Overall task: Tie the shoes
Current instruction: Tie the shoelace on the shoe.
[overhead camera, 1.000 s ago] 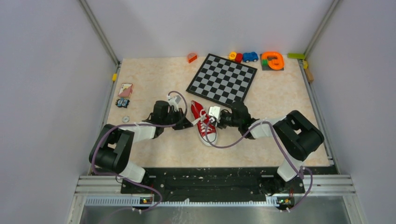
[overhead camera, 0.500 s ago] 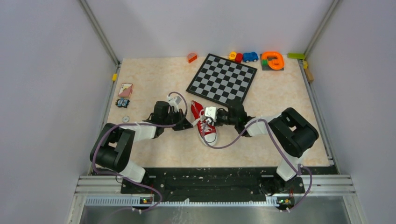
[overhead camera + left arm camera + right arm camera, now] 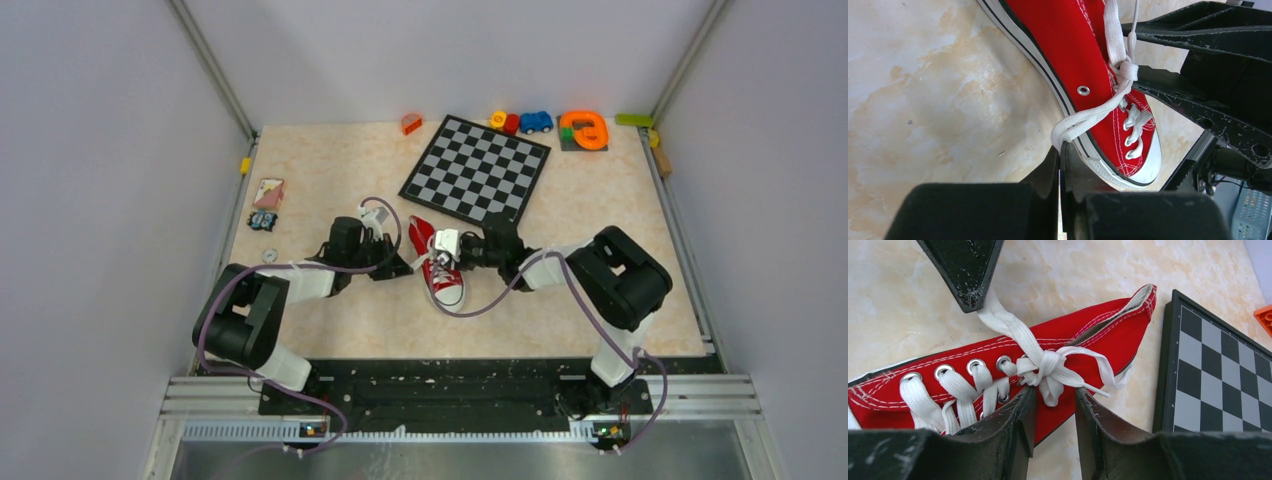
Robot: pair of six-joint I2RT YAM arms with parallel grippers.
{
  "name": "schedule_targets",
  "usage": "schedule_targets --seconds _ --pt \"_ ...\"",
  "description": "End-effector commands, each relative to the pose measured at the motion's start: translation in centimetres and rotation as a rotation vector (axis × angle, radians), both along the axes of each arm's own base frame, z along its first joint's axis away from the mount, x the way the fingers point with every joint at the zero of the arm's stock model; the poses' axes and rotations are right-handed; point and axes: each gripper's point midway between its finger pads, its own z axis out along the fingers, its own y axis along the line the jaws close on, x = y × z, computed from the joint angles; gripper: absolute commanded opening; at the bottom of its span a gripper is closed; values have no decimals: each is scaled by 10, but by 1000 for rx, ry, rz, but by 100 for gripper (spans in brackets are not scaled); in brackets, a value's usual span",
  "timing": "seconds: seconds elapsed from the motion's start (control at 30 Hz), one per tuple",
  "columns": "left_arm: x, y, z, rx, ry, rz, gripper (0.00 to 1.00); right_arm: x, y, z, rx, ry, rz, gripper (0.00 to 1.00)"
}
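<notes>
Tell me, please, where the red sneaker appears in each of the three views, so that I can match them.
Top external: the red sneaker lies mid-table between the two grippers, toe toward the arm bases.
Left wrist: it runs from top centre to lower right, toe at lower right.
Right wrist: it lies across the middle, toe at left, heel at upper right.
Shared landmark: the white lace pinched in the shut left gripper.

Right arm [image 3: 618,278] has swung its elbow toward 9 o'clock, carrying the right gripper [image 3: 1053,396] further in over the red shoe [image 3: 445,282] from the 3 o'clock side. Its fingers [image 3: 1020,412] now sit either side of the white lace knot [image 3: 1047,365].
</notes>
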Motion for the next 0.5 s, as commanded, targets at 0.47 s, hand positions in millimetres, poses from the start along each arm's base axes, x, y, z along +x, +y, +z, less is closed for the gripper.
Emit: schedule_targets --seconds 0.47 --pt "10 -2 13 -7 -42 -4 0 -8 -12 17 -64 -3 -50 0"
